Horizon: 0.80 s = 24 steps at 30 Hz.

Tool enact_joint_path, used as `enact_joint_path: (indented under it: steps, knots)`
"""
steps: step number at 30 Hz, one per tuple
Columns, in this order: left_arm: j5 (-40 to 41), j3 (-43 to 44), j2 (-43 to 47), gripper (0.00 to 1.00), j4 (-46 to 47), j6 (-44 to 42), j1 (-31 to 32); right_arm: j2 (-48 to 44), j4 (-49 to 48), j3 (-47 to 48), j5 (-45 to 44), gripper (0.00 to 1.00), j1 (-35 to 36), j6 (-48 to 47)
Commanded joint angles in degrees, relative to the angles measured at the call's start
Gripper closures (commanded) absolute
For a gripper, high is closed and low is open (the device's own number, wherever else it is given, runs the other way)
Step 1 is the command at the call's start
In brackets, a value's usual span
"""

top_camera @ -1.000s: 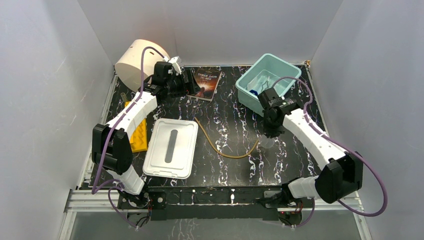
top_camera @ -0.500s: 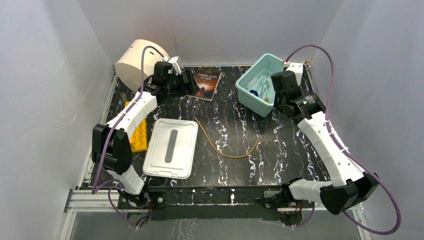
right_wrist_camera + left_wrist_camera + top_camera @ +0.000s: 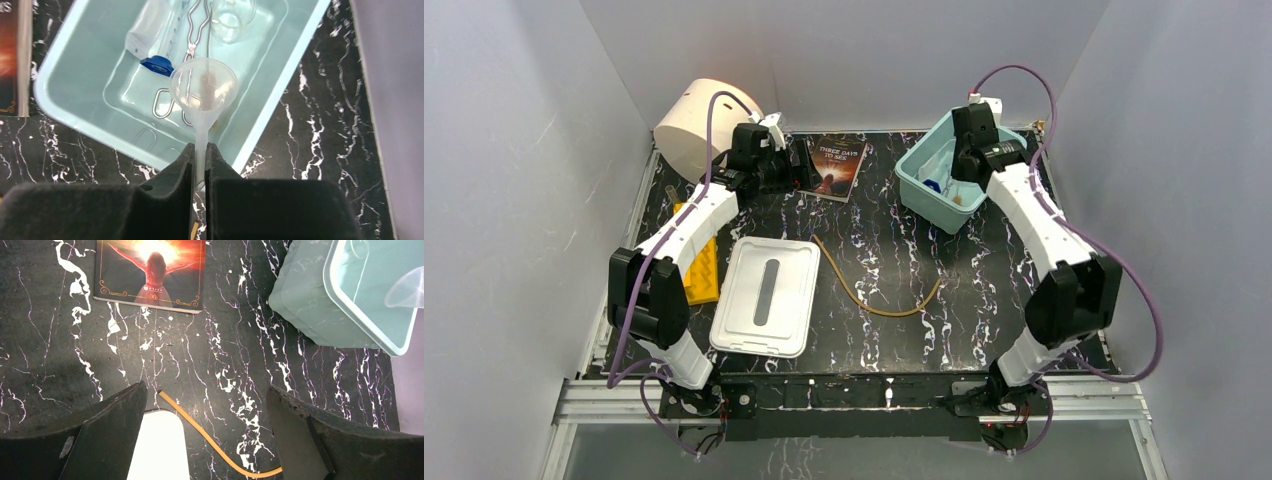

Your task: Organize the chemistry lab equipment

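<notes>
Plain grey walls (image 3: 514, 150), black white-veined marble tabletop (image 3: 884, 265), metal rail (image 3: 854, 396)

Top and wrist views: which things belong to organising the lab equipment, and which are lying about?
Job: clear plastic funnel in the right hand, tan rubber tubing, metal tongs, blue-capped clear tube, small glass beaker, pale teal bin.
Lying about: dark-covered book, big cream cylinder.
</notes>
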State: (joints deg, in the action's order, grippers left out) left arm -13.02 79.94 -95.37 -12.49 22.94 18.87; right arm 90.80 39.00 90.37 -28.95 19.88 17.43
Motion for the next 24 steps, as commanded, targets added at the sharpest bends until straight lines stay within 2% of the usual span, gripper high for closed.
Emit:
enact_joint_path:
  steps: [1, 5, 15, 19, 24]
  knots:
    - [0.16, 0.8, 2.72, 0.12, -0.32, -1.04, 0.09, 4.12, 1.24, 5.33, 11.49, 1.0, -4.73, 2.7]
    - [0.31, 0.58, 2.82, 0.12, -0.28, -1.14, 0.04, 10.12, 5.07, 9.38, 15.81, 1.0, -5.7, 4.79]
    - [-0.16, 0.54, 2.21, 0.11, 0.02, -1.84, 0.02, 20.94, 14.9, 17.32, 8.58, 1.0, -5.69, 5.23]
    - [-0.02, 0.7, 1.85, 0.11, -0.04, -2.01, 0.03, 22.49, 15.2, 16.71, 6.85, 1.0, -5.71, 5.6]
    - [0.23, 1.03, 1.58, 0.11, -0.32, -2.2, 0.04, 24.69, 14.18, 17.2, 7.56, 0.91, -5.64, 4.86]
